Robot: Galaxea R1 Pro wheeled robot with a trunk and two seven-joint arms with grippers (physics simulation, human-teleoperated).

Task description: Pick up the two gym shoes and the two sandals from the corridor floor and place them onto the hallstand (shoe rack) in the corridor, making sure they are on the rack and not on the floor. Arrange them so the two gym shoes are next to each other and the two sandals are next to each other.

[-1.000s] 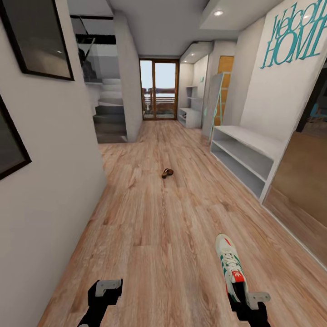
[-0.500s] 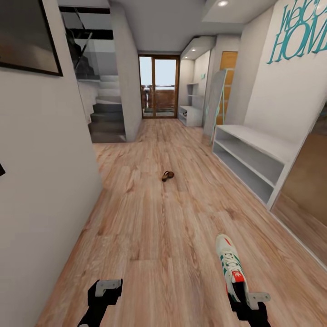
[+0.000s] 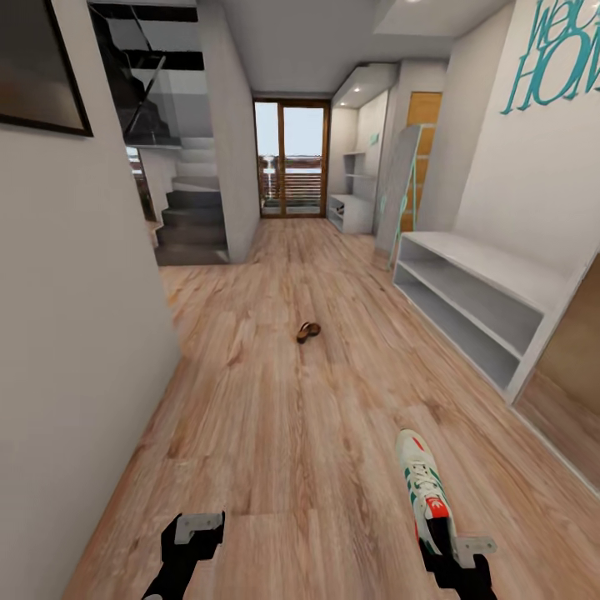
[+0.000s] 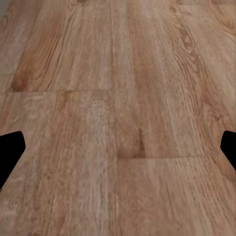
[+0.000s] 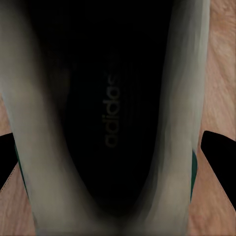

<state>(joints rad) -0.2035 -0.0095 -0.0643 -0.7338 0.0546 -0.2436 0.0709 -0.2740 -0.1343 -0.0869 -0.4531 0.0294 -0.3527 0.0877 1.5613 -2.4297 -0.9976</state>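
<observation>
Right gripper (image 3: pixel 439 546): fingers clamped on the heel end of a gym shoe (image 3: pixel 423 487), held out low at the robot's right; its wrist camera looked straight down into the dark insole (image 5: pixel 105 123).
Shoe axis: long axis ran away from the robot, toe pointing ahead down the corridor, heel at the fingers.
Left gripper (image 3: pixel 190 537): fingers spread wide, nothing between them, bare planks below.
Sandals (image 3: pixel 307 332): lay together mid-corridor on the floor, well ahead.
Change: the view had rolled forward; wall pictures slid off at the left, hallstand (image 3: pixel 475 292) sat nearer.
Room: wood-plank floor (image 3: pixel 275 417), hallstand along the right wall, mint-framed mirror (image 3: pixel 402 196) beyond it, stairs (image 3: pixel 187 221) left, glass door (image 3: pixel 291 158) at the far end.
</observation>
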